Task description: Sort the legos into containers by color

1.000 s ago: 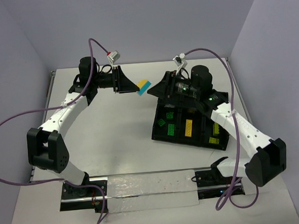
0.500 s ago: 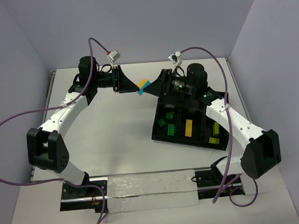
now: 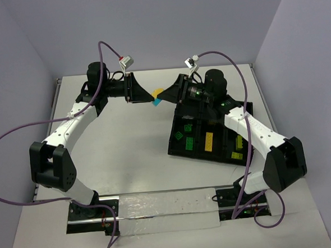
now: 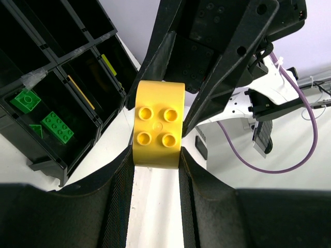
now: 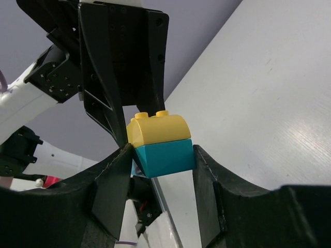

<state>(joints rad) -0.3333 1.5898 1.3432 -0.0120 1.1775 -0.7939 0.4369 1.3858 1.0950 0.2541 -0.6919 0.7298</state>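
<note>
A yellow brick [image 3: 158, 93] is stacked on a light blue brick [image 3: 156, 101], held above the table at the back centre. My left gripper [image 3: 152, 96] is shut on the yellow brick [image 4: 158, 124]. My right gripper [image 3: 163, 97] faces it from the right, and its fingers press both sides of the light blue brick [image 5: 165, 157], under the yellow one [image 5: 158, 129]. The black tray [image 3: 173, 150] lies at the right. Its compartments hold green bricks [image 3: 181, 135], a yellow brick [image 3: 209, 141] and lime bricks [image 3: 236, 148].
In the left wrist view the tray [image 4: 49, 163] sits at the left with three green bricks [image 4: 57, 126] in one compartment. The right arm reaches over the tray's far end. Purple cables loop above both arms.
My right gripper has moved slightly left at the stacked bricks and closed on the light blue one. The left arm has stayed still.
</note>
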